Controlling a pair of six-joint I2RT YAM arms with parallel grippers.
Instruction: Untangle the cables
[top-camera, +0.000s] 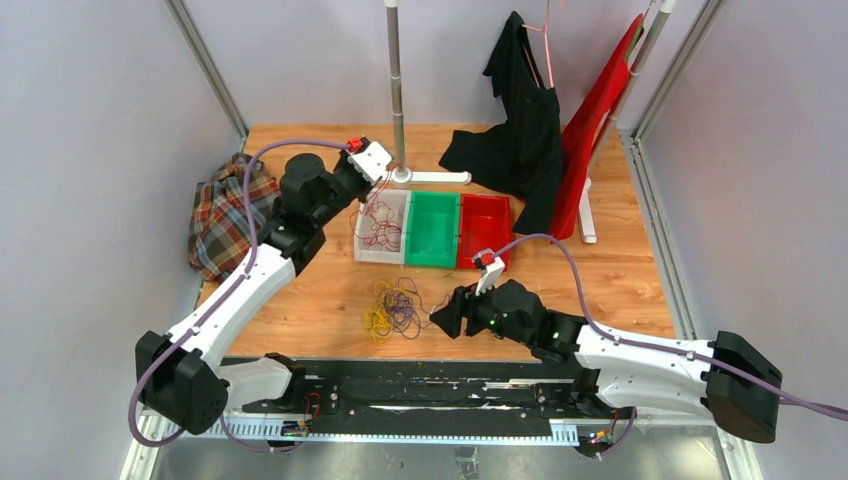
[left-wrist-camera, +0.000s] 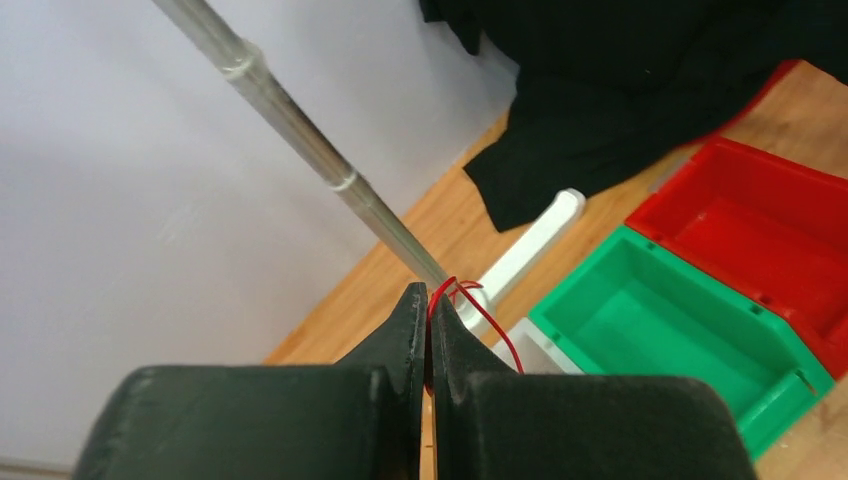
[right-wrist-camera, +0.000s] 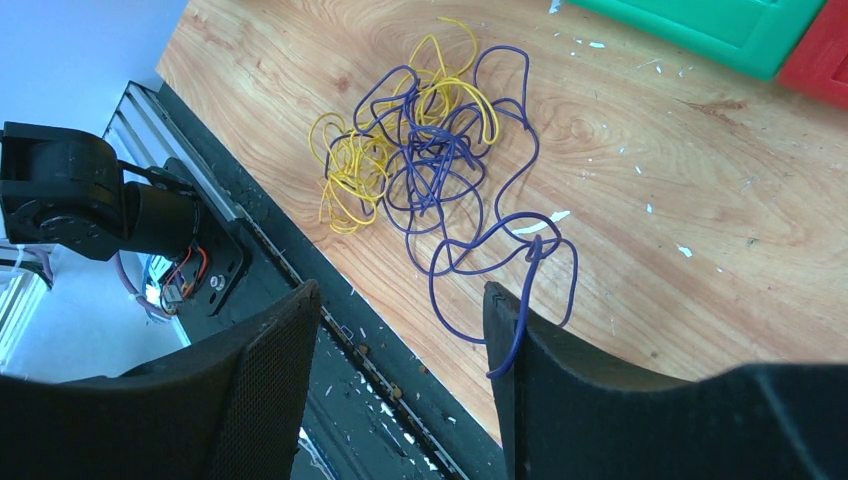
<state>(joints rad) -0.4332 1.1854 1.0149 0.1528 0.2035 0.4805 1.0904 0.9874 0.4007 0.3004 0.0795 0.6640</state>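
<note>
My left gripper (top-camera: 380, 176) hangs above the white bin (top-camera: 362, 250) and is shut on a thin red cable (left-wrist-camera: 492, 324), whose strands (top-camera: 380, 222) trail down into that bin. In the left wrist view the jaws (left-wrist-camera: 430, 305) are pressed together with the red loop sticking out at the tips. A tangle of yellow cable (right-wrist-camera: 348, 168) and purple cable (right-wrist-camera: 450, 170) lies on the wooden table (top-camera: 330, 290), also seen from above (top-camera: 392, 308). My right gripper (top-camera: 441, 316) is open (right-wrist-camera: 400, 310) just right of the tangle; one purple strand lies across its right finger (right-wrist-camera: 508, 340).
A green bin (top-camera: 432, 228) and a red bin (top-camera: 483, 230) stand right of the white one. A metal pole (top-camera: 397, 80) on a white base (top-camera: 435, 177) rises behind them. Black (top-camera: 520, 130) and red (top-camera: 600, 100) garments hang back right. A plaid cloth (top-camera: 228, 215) lies left.
</note>
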